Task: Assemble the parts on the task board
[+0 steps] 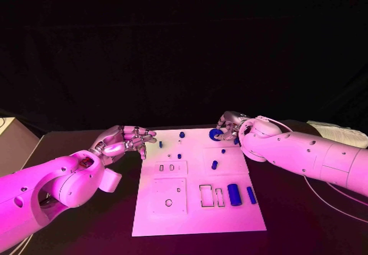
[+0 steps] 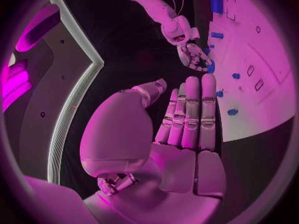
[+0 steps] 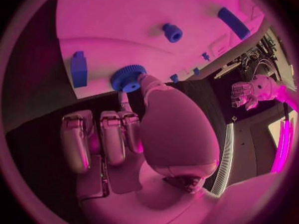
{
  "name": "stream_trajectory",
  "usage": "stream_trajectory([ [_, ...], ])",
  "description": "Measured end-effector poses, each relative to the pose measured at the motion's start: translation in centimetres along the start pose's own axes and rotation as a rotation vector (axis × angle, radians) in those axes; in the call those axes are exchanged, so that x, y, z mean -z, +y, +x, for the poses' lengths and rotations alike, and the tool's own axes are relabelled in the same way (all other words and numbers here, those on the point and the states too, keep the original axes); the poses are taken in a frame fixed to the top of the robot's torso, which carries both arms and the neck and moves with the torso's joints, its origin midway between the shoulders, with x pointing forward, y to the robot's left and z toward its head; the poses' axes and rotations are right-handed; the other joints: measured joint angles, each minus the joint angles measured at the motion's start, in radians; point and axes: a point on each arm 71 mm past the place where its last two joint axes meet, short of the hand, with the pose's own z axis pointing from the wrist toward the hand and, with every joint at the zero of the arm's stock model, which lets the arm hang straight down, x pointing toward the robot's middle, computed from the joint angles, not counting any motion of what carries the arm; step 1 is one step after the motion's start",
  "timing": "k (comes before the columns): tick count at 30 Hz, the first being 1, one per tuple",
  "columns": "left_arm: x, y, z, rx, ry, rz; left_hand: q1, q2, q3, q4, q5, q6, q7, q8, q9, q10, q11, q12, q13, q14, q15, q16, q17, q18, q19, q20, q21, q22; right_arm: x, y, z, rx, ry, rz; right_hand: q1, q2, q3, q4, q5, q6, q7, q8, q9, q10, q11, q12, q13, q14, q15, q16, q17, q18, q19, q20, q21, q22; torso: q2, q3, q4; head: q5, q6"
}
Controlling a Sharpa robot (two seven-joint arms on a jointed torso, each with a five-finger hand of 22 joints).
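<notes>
Black surface (image 1: 92,234) carries the board (image 1: 195,215); at its far edge my right hand (image 1: 228,126) pinches a blue gear (image 3: 127,77), while beside the board my left hand (image 1: 123,139) is empty, fingers (image 2: 193,109) straight.

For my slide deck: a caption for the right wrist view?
Right hand touching a blue gear at the board edge.

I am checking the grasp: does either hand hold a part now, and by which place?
The right hand pinches the blue toothed wheel at its rim, at the task board's far edge. The left hand holds nothing.
</notes>
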Motion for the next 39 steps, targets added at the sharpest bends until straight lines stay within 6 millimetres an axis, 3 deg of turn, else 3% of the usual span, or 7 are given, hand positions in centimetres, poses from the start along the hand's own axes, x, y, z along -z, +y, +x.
stream_trajectory([
  [3, 0.0, 0.0, 0.0, 0.000, 0.000, -0.001, 0.000, 0.000, 0.000, 0.000, 0.000, 0.000, 0.000, 0.000, 0.000, 0.000, 0.000, 0.000, 0.000, 0.000, 0.000, 0.000, 0.000, 0.000, 0.000, 0.000, 0.000, 0.000, 0.0, -0.1, 0.0, 0.000, 0.002, 0.000, -0.012, 0.012, 0.000, 0.000, 0.034, 0.025, -0.004, 0.010, 0.004, 0.000, 0.000, 0.000, 0.000, 0.000, 0.000, 0.000, 0.000, 0.000, 0.000, 0.000, 0.000, 0.000, 0.000, 0.0000, 0.0001, 0.001, -0.001],
  [10, 0.0, 0.0, 0.0, -0.001, 0.002, -0.002, 0.000, 0.000, 0.000, 0.000, 0.000, 0.000, 0.000, 0.000, 0.001, 0.000, 0.000, 0.000, 0.000, 0.000, 0.000, 0.000, 0.000, 0.000, 0.000, 0.000, 0.004, 0.001, 0.0, 0.0, 0.0, 0.001, 0.008, -0.003, -0.014, 0.014, 0.012, -0.003, 0.047, 0.044, -0.013, 0.021, 0.006, 0.000, 0.000, 0.000, 0.000, 0.000, 0.000, 0.000, 0.000, 0.000, 0.000, 0.000, 0.000, 0.000, 0.000, -0.0001, -0.0009, 0.002, 0.000],
  [17, 0.0, 0.0, 0.0, -0.002, 0.004, -0.003, 0.000, 0.000, 0.000, 0.000, 0.000, 0.000, 0.000, 0.000, 0.001, 0.000, 0.000, 0.000, 0.000, 0.000, 0.000, 0.000, 0.001, 0.000, -0.004, 0.004, 0.004, 0.002, 0.3, 0.3, 0.1, 0.000, 0.008, -0.015, 0.001, -0.001, 0.076, -0.016, 0.134, 0.070, -0.020, 0.026, 0.003, 0.002, -0.009, 0.000, 0.000, 0.004, -0.004, 0.000, 0.000, 0.000, 0.000, -0.008, 0.000, 0.000, 0.000, 0.0001, -0.0004, 0.002, -0.002],
  [25, 0.0, 0.0, 0.1, -0.002, 0.006, -0.004, 0.000, 0.000, 0.000, 0.000, 0.000, 0.000, 0.000, 0.000, 0.001, 0.000, 0.000, 0.000, 0.000, 0.000, 0.000, 0.000, 0.001, 0.000, -0.004, 0.004, 0.004, 0.002, 1.1, 1.4, 0.6, -0.005, -0.003, -0.060, 0.009, -0.003, 0.100, -0.025, 0.142, 0.075, -0.021, 0.038, 0.004, 0.003, -0.016, 0.000, 0.001, 0.004, -0.011, 0.000, 0.000, 0.000, 0.000, -0.008, 0.000, 0.001, 0.000, 0.0001, 0.0002, 0.003, -0.003],
  [32, 0.0, 0.0, 0.1, -0.003, 0.008, -0.006, 0.000, 0.000, 0.000, 0.000, 0.000, 0.000, 0.000, 0.000, 0.002, 0.000, 0.000, 0.000, 0.000, 0.000, 0.000, 0.000, 0.001, 0.000, -0.004, 0.004, 0.004, 0.002, 2.3, 4.2, 0.7, 0.011, -0.033, -0.162, 0.009, -0.004, 0.108, -0.022, 0.116, 0.080, -0.020, 0.041, 0.004, 0.003, -0.016, 0.000, 0.001, 0.004, -0.011, 0.000, 0.000, 0.000, 0.000, -0.008, 0.000, 0.001, -0.001, -0.0012, 0.0005, 0.003, 0.003],
  [39, 0.0, 0.0, 0.2, -0.001, 0.014, -0.006, 0.000, 0.000, 0.000, 0.000, 0.000, 0.000, 0.000, 0.000, 0.002, 0.000, 0.000, 0.000, 0.000, 0.000, 0.000, 0.000, 0.001, 0.000, -0.004, 0.004, 0.004, 0.002, 3.0, 7.8, 1.0, 0.049, -0.076, -0.269, 0.003, -0.009, 0.108, -0.022, 0.116, 0.081, -0.021, 0.046, 0.005, 0.000, -0.018, 0.000, 0.000, 0.004, -0.011, 0.000, 0.000, 0.000, -0.002, -0.010, 0.000, 0.000, -0.001, -0.0024, 0.0007, 0.005, 0.006],
])
